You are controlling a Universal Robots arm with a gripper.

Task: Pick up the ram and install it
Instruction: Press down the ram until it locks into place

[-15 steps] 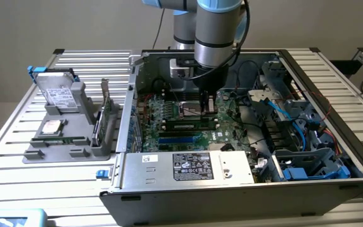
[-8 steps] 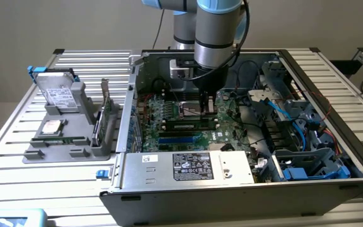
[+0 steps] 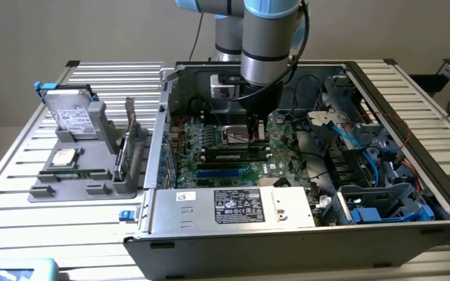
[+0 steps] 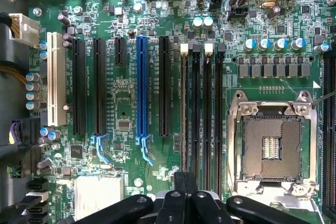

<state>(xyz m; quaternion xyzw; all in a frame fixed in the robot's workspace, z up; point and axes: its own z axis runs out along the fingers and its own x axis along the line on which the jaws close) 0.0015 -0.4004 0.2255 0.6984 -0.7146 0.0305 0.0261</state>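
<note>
The ram [image 3: 229,157] stands on edge in a memory slot of the motherboard [image 3: 209,140], between the blue slot and the processor socket. Its dark chips and pale label face the case's front. From above it shows as a thin brownish line [image 4: 184,108] in the slot with a white clip. My gripper [image 3: 258,133] hangs straight down inside the case over one end of that stick. Its dark fingers are shut together, and their tip [image 4: 185,178] lines up with the ram's slot. Whether the tip touches the stick I cannot tell.
The open computer case [image 3: 287,231] surrounds the arm, with a power supply [image 3: 241,205] at the front and blue cables at the exterior view's right. A grey tray [image 3: 61,190] at the left holds a silver hard drive [image 3: 72,114], an upright green card [image 3: 135,137] and a narrow green strip [image 3: 75,174].
</note>
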